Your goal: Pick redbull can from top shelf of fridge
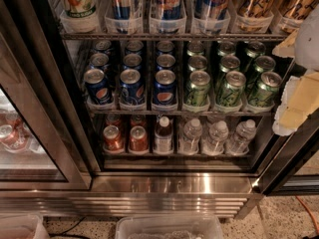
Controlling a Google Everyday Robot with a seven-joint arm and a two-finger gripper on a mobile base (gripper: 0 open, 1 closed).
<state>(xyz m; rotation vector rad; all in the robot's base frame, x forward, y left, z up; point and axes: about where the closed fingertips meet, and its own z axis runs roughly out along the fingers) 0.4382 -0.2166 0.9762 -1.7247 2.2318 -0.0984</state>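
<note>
Three redbull cans [168,1] stand in clear plastic trays on the top shelf [75,36] of the fridge [174,183], at the upper middle of the camera view, with their tops cut off by the frame. The fridge door is open. My gripper [290,78] is at the right edge, in front of the fridge's right frame. It is level with the middle shelf, below and to the right of the redbull cans and well apart from them. Its cream fingers [295,106] stand apart and hold nothing.
A green-and-white can [79,1] stands left of the redbull cans and gold-brown cans [256,1] stand right of them. Pepsi cans [132,83] and green cans [229,83] fill the middle rack. Red cans and bottles [189,136] are below. Clear bins [169,228] sit on the floor.
</note>
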